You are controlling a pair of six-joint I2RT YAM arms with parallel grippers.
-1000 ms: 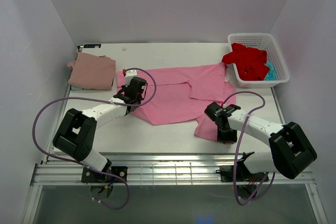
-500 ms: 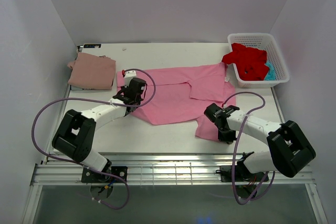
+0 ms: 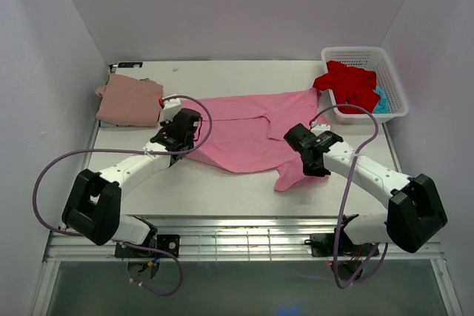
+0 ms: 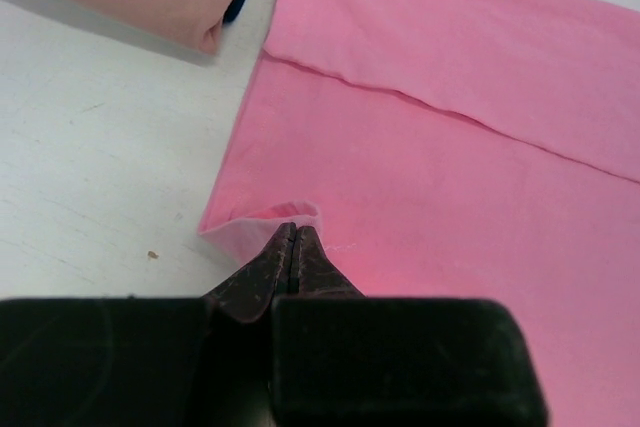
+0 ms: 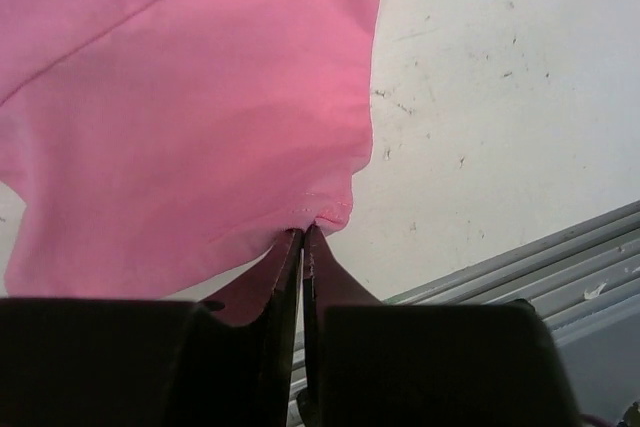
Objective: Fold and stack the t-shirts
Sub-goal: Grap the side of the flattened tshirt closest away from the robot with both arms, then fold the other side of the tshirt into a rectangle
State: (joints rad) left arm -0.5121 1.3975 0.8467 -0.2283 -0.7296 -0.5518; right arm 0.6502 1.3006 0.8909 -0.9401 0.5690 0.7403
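Spread mid-table (image 3: 222, 194): bright pink t-shirt (image 3: 252, 127), long axis left to right; neck end unclear. Pinched at near-left corner by left gripper (image 4: 293, 237), jaws pressed together; same at near-right hem, right gripper (image 5: 302, 237). Bare strip along near edge. Folded dusty rose t-shirt (image 3: 129, 101) at far-left corner, basket (image 3: 354, 52) at far-right.

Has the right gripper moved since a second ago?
Yes. The right gripper, shut on the pink t-shirt, moved from the table's near edge toward the basket.
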